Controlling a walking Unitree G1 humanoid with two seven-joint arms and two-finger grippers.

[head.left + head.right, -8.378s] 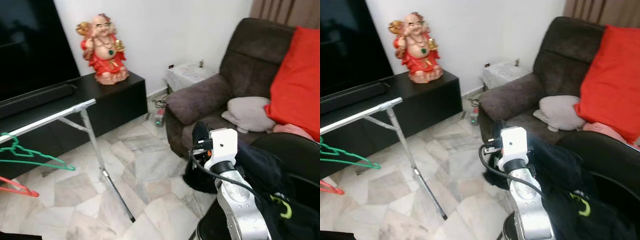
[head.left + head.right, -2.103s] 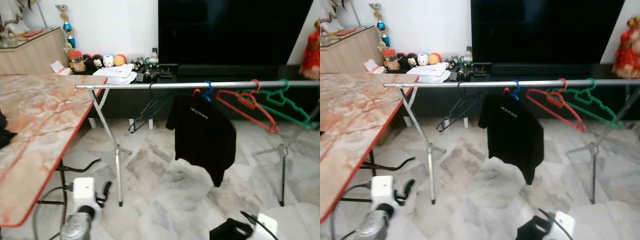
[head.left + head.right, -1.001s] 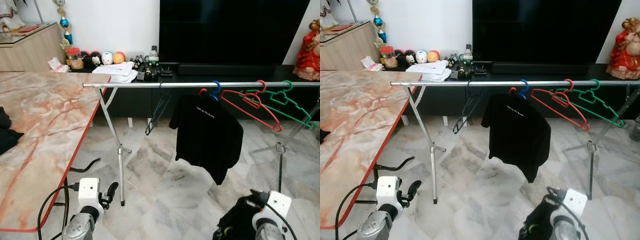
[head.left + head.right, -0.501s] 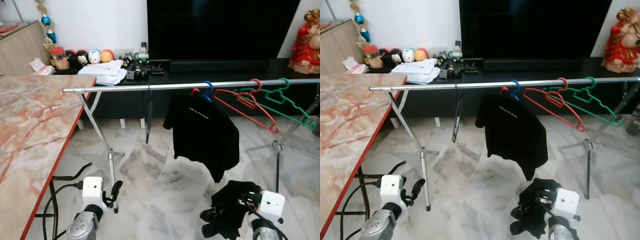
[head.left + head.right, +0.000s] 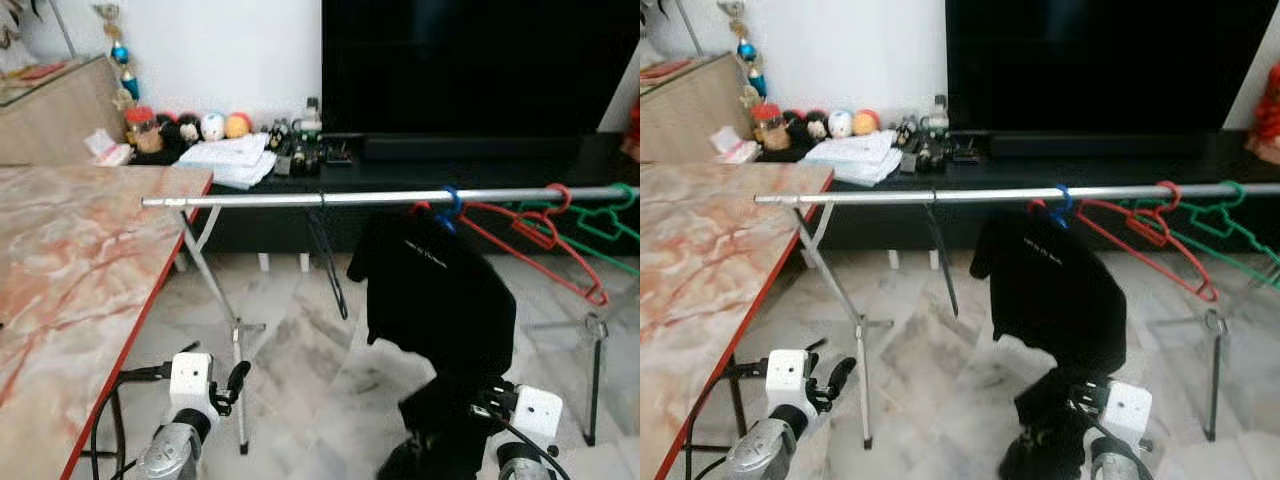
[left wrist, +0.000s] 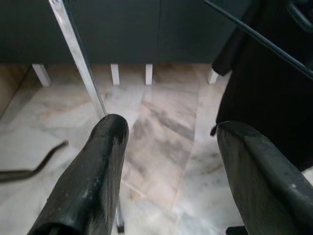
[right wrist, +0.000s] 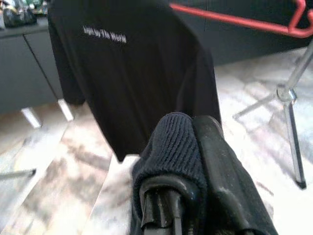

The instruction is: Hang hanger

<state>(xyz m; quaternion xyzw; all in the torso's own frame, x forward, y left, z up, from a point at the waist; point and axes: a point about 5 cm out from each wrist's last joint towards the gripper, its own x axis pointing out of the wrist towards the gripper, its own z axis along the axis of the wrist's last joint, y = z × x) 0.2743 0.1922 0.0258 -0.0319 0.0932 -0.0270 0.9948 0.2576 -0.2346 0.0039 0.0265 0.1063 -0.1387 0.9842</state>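
While the robot faces the drying rail [image 5: 300,199], which crosses the middle of the frame, the right gripper [image 7: 183,205] sits at the lower right with its jaws clamped on a dark knitted garment [image 7: 168,147]. At lower left, the left gripper [image 6: 168,161] hangs low with jaws apart, holding nothing. On the rail hang a thin black hanger [image 5: 328,250], a black T-shirt [image 5: 440,300], a red hanger [image 5: 540,240] and a green hanger [image 5: 610,215]. Step in hand, as judged: carrying the load to the rail. Next move: bring the open left gripper to the black hanger on the rail, left of the T-shirt.
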